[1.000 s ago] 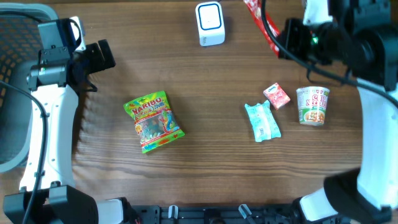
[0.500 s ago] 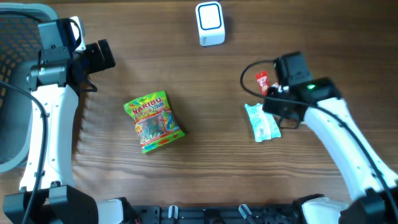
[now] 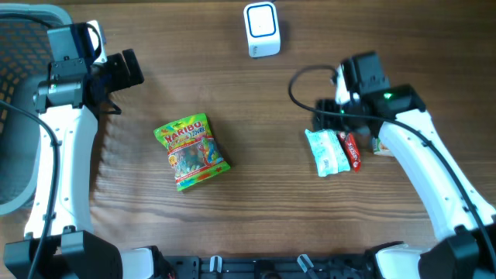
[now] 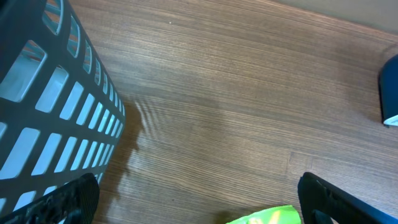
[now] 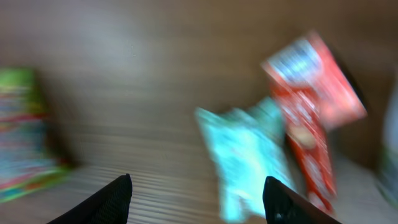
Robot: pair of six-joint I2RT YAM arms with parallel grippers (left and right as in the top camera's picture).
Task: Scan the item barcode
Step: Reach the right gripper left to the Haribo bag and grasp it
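We see a wooden table [image 3: 256,217]: a scanner [image 3: 261,29] at its far edge, a green candy bag [image 3: 191,152] left of centre, and a teal packet [image 3: 325,150] just beside a red stick packet [image 3: 351,149] toward the right edge.

**Smeared View, Clipped Edges**

The right wrist view is all blur: the teal packet [image 5: 249,155] and red stick [image 5: 308,149] show no readable print, and the green bag [image 5: 25,137] runs off the left edge. Overhead, the right arm [image 3: 418,155] covers most of the cup [image 3: 377,145]. The left wrist view clips the scanner [image 4: 390,93] and basket [image 4: 43,124].

"HARIBO" on green candy bag [image 3: 191,152].
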